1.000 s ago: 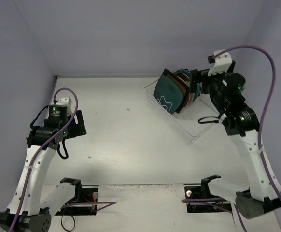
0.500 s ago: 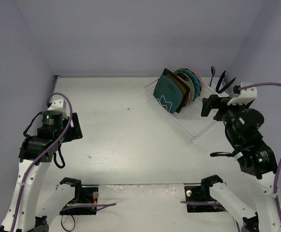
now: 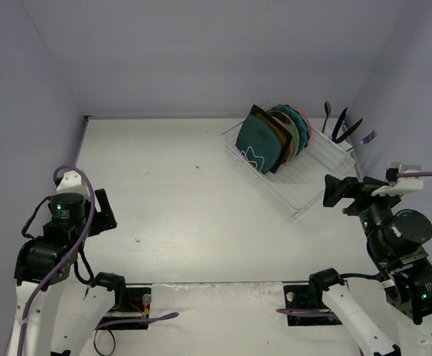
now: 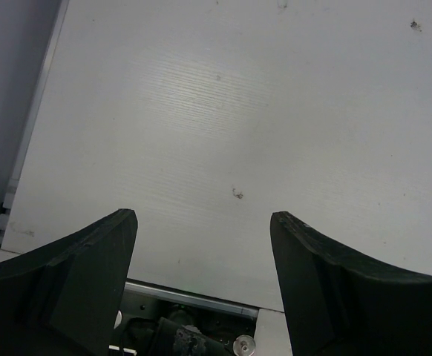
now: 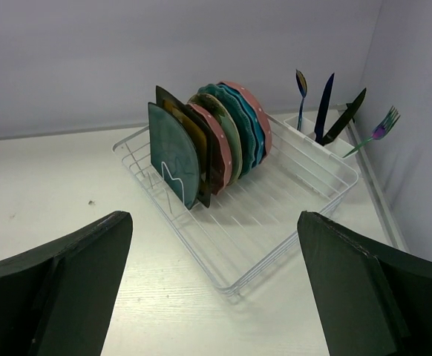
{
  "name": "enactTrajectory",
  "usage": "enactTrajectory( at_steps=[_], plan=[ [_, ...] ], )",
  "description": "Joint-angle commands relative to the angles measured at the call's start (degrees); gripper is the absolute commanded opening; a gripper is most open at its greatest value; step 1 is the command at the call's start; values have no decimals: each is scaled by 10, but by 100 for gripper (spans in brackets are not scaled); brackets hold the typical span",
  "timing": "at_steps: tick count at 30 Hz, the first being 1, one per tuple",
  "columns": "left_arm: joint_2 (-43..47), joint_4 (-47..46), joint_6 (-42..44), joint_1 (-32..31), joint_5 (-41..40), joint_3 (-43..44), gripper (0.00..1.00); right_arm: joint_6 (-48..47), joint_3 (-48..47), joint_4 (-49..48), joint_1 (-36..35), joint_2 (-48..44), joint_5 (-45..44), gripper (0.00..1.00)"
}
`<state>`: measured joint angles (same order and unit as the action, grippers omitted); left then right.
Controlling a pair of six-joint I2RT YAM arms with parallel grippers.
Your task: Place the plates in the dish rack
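Standing on edge, the plates (image 5: 201, 144) form a tight row across the far end of the rack (image 5: 275, 222), dark teal foremost, pink rearmost. Both wide and empty, the right gripper (image 5: 214, 222) sits near the rack, the left gripper (image 4: 203, 222) well apart.

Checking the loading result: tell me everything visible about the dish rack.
The dish rack is a white wire rectangular basket with ribbed slots, lying askew near the far right corner of the table. Plates stand on edge, packed at one end; cutlery stands in its corner section. Remaining slots are bare. Nothing else touches it.
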<state>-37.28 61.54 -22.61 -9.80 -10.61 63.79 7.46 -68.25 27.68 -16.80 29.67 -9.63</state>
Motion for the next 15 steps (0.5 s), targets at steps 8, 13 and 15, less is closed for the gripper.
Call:
enactTrajectory(
  at_steps=[8,13,15],
  plan=[
    [25,29,-10,-3,-17,44,73,-13,-4,-11,2,-20,-12,100],
    [22,30,-9,-3,-12,49,73,-8,0,-10,-2,-24,-15,100],
    [21,27,-6,-3,-12,47,73,-8,1,-8,-2,-25,-16,100]
  ],
)
